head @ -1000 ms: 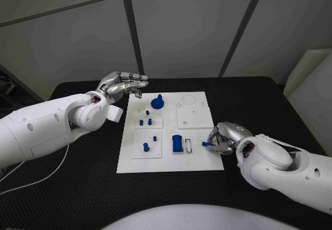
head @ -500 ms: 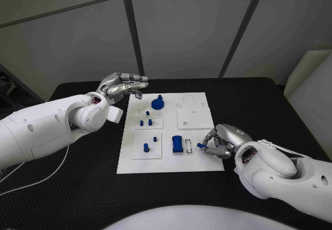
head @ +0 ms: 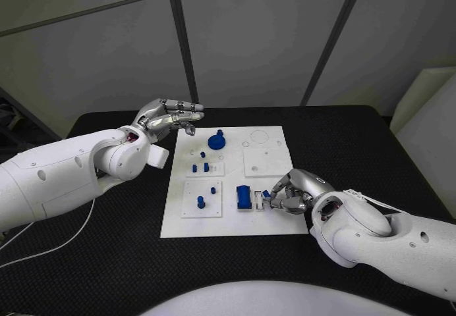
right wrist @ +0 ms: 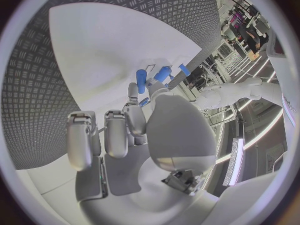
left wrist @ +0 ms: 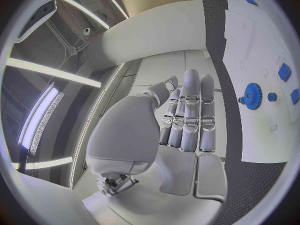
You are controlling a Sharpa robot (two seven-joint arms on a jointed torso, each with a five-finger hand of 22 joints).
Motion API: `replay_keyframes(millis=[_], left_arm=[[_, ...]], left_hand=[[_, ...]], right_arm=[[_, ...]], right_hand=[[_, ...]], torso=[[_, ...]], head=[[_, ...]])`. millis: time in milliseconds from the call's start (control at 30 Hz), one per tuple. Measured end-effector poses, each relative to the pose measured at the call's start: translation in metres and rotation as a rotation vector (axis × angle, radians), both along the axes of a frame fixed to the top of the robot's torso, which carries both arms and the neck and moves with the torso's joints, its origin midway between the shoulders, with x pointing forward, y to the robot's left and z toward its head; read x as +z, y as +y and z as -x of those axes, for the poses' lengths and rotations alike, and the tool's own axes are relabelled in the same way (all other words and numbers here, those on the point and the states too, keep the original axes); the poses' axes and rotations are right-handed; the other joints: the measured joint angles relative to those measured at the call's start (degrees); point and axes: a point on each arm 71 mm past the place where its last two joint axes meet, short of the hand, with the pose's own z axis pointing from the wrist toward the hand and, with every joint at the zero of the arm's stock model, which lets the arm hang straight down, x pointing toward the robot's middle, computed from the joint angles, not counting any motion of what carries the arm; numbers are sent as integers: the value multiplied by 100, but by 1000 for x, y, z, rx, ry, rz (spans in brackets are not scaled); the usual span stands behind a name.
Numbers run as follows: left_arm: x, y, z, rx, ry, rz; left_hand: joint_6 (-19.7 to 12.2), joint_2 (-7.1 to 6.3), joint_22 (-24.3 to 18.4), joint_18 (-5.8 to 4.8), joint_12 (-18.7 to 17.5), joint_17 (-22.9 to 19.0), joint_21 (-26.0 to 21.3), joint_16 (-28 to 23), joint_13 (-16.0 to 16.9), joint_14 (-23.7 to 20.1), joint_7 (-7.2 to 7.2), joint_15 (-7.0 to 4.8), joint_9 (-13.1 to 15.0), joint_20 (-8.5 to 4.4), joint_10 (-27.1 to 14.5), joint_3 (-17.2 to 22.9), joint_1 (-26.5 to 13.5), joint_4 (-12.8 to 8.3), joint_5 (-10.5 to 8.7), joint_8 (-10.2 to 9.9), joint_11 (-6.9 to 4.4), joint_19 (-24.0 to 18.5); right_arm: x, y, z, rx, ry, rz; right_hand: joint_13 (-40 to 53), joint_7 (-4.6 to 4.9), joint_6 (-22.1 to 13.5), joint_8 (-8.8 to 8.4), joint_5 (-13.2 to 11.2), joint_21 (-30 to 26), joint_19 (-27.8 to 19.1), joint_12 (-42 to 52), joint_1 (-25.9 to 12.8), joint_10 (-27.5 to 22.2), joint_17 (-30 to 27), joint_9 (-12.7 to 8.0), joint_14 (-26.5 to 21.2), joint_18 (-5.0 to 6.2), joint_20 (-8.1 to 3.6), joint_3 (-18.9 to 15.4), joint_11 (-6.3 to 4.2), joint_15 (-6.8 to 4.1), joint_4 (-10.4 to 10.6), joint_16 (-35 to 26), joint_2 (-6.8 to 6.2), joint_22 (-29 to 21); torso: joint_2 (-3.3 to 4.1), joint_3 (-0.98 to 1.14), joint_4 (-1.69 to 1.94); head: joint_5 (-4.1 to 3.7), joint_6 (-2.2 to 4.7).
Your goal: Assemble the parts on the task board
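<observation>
Right hand [head: 292,195] sat low over the task board's [head: 271,220] right-front area, fingers curled in, pinching a small blue peg [head: 277,193] at the tips. Peg's long axis ran roughly L-R across the board, free end pointing toward the blue block [head: 244,197]. In right wrist view the same hand [right wrist: 134,135] closed round a blue piece [right wrist: 141,80], fingers [right wrist: 79,140] bunched close; exact grip pts couldn't be told. Just beside the fingertips lay a narrow white slot [head: 258,199], long axis front-back, next to the upright blue block. Vs. 1 s ago: had crept in from the board's right edge to over the board, peg carried along, now near the slot. Little room there, w/ block tight on one side and board's right edge close behind the hand.

Further out: two short pegs [head: 200,201] stood upright in the front-left plate, two more [head: 201,166] in the plate behind, a blue gear [head: 217,141] near the back. Bare white plate [head: 267,161] at right-middle, open room around it.

Left hand [head: 172,117] hung off the board's back-left corner over the black table [head: 114,257], holding nothing, fingers together and nearly straight; in left wrist view the hand [left wrist: 187,120] showed fingers straight, side by side. Unmoved since 1 s ago. Plenty of free table on all sides of the board.
</observation>
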Motion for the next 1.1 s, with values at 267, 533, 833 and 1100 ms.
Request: replay_keyframes(millis=[267, 533, 833, 1100], left_arm=[[0, -1, 0, -2, 0, 1], [0, -1, 0, -3, 1, 1], [0, -1, 0, -5, 2, 1], [0, -1, 0, -8, 5, 1]], left_hand=[[0, 0, 0, 0, 0, 0, 0, -21, 0, 0, 0, 0, 0, 0, 0, 0, 0, 0, 22, 0, 0, 0], [0, 0, 0, 0, 0, 0, 0, -20, 0, 0, 0, 0, 0, 0, 0, 0, 0, 0, 22, 0, 0, 0], [0, 0, 1, 0, 0, 0, 0, -20, 0, 0, 0, 0, 0, 0, 0, 0, 0, 0, 22, 0, 0, 0], [0, 0, 1, 0, 0, 0, 0, -20, 0, 0, 0, 0, 0, 0, 0, 0, 0, 0, 22, 0, 0, 0]], right_arm=[[-6, 8, -5, -1, 35, -9], [-8, 16, -8, 1, 50, -20], [-10, 17, -8, 2, 65, -20], [-11, 17, -8, 3, 71, -19]], right_hand=[[0, 2, 5, 0, 0, 0, 0, 0, 0, -1, 0, 6, 0, 0, 0, -2, 0, 0, 33, 0, 0, 0], [0, -11, 28, 1, 0, 0, 0, 0, -107, -1, 0, 31, 2, 0, 0, -27, 1, -2, 125, 0, 14, 0], [0, -36, 147, 35, -50, 0, -22, 22, -464, -1, 0, 102, 22, 0, -21, -128, 1, -21, 443, 0, 15, 0], [0, -48, 194, 35, -537, 0, -22, 22, -999, -2, -1, 204, 1, 0, -21, -247, 1, -42, 463, 0, -30, -1]], torso=[[1, 2, -1], [-1, 4, -6], [-7, 7, -14], [-7, 8, -14]], head=[[7, -13], [26, -25], [33, -27], [37, -28]])
